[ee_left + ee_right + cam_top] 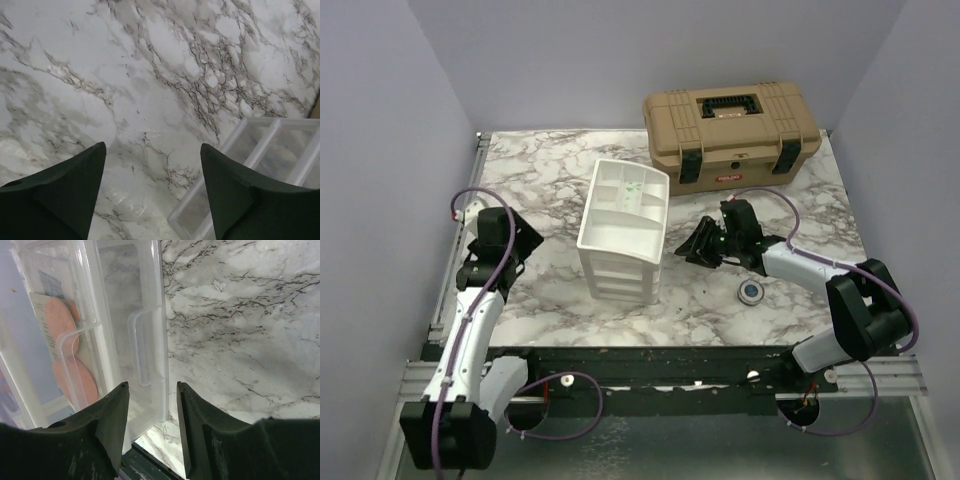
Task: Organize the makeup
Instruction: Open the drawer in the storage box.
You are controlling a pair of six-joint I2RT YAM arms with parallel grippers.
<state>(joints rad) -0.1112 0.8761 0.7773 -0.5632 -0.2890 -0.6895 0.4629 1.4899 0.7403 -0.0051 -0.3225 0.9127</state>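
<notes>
Our left gripper (528,240) hangs well above bare marble. Only its wrist camera shows its state: the two dark green, wedge-shaped fingers (65,195) stand wide apart with nothing between them. Ahead of it and to its right, that view catches a corner of the white plastic drawer unit (260,165), with translucent ribs and square cells. From above we see what the wrist cannot: the unit is a tall, boxy block with an open tray on top, standing apart from the left fingertips.

Our right gripper (688,247) points at the unit's other side, its tips just beside the wall. In its wrist view the fingers (107,430) leave a narrow gap. A clear drawer's edge with a moulded loop handle (141,347) lies straight ahead in that gap, and we cannot tell whether either pad touches it. Ahead and left of the left finger, two pink discs (67,337), round and matte, sit one above the other behind the clear wall of the neighbouring drawer. The top view shows none of this.

Only the top view shows the round blue-centred compact (751,292), which lies flat on the marble behind the right gripper, near its forearm. On the far side of that gripper sits the tan toolbox (730,128), ribbed, with its lid down and black latches.

The table (540,175) is glossy white marble with grey veins. Plain lilac walls (400,120) close it in.
</notes>
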